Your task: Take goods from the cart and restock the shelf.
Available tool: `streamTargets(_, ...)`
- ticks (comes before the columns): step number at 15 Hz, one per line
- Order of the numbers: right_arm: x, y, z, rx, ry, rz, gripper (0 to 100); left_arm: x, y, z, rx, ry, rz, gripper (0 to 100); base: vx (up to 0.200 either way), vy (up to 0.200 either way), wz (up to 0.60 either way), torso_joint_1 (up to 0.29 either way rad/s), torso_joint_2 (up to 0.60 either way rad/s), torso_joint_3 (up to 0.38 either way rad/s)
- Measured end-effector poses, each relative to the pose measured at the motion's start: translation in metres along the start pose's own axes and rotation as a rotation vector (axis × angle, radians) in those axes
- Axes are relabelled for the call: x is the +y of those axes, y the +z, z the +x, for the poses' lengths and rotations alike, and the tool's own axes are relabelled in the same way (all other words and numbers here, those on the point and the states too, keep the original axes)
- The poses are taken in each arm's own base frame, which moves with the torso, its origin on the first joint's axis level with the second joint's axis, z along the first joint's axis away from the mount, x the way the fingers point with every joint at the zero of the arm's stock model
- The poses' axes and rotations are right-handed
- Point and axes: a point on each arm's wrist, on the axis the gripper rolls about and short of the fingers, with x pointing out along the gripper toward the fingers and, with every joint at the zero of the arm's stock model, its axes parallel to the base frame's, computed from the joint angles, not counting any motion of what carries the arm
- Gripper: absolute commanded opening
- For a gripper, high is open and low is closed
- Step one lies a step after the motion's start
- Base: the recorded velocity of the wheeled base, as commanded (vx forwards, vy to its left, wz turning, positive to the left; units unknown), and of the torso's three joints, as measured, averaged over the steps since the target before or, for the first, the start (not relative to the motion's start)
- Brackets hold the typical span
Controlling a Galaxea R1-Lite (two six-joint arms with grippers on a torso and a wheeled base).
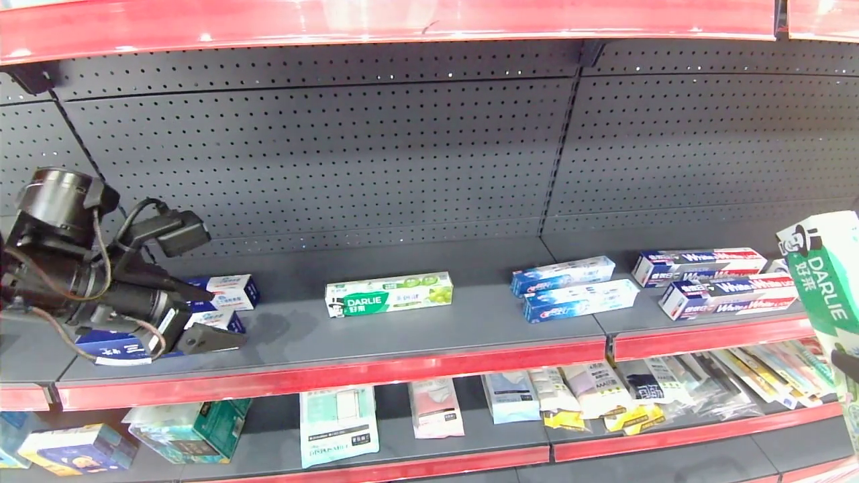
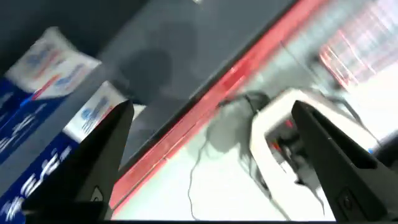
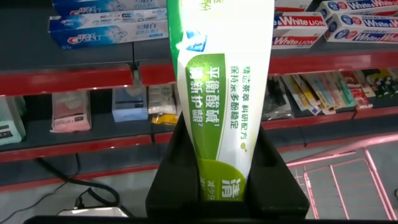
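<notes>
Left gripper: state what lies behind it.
Behind the black left gripper, blue-and-white cardboard toothpaste boxes lie on the grey metal shelf; the arm covers their left ends, hiding their count.

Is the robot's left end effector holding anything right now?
No, the left end effector is open, its fingers spread wide apart with nothing between them.

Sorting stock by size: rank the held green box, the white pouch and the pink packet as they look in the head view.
1. Held green box, though nearest the camera.
2. White pouch.
3. Pink packet.
</notes>
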Motion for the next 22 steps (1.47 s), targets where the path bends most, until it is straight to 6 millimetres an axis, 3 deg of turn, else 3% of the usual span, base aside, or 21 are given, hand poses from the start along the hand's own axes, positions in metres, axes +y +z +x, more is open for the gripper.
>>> streamTargets(6, 0.001, -0.017, -0.005, 0.016, -0.001, -0.032, 0, 0.058, 0.021, 0.055, 0.041, -0.078, 0.224, 100, 0.0, 0.0, 0.0, 0.0, 0.0, 0.0)
streamTargets(16, 0.002, -0.026, -0.007, 0.033, -0.002, -0.04, 0, 0.073, 0.048, 0.12, 0.002, -0.194, 0.278, 100, 0.0, 0.0, 0.0, 0.0, 0.0, 0.0)
streamTargets(22, 0.003, -0.026, -0.005, 0.042, 0.0, -0.053, 0, 0.07, 0.06, 0.159, -0.055, -0.282, 0.325, 100, 0.0, 0.0, 0.0, 0.0, 0.0, 0.0)
